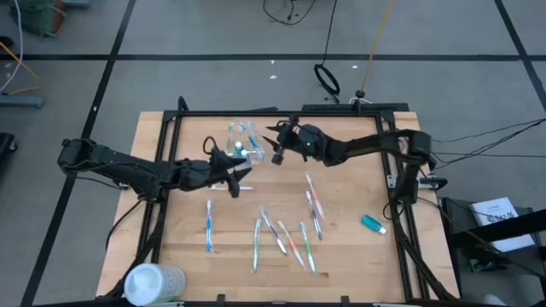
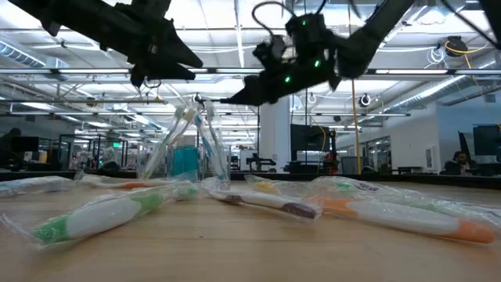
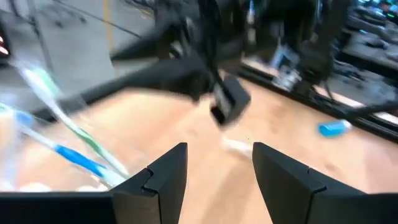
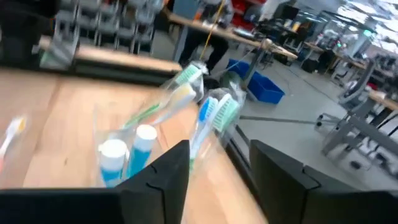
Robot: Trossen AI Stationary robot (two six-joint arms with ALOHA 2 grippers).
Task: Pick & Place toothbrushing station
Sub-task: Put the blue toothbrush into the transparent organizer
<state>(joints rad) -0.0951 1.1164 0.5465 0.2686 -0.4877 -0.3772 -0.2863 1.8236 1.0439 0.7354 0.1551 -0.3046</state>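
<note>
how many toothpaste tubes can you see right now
3: one toothpaste tube lying near the table's right edge, two tubes standing in the clear cup with toothbrushes. More could be hidden.

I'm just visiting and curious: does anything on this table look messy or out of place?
Mostly the toothbrushes: several lie scattered at odd angles across the table, while only a few stand in the clear cup. One teal toothpaste tube lies alone near the right edge.

Left wrist view: open left gripper (image 3: 219,163) above the wooden table (image 3: 298,149).
Wrapped toothbrushes (image 3: 71,140) beside it; right arm (image 3: 186,74) ahead; teal toothpaste tube (image 3: 334,127) beyond.
</note>
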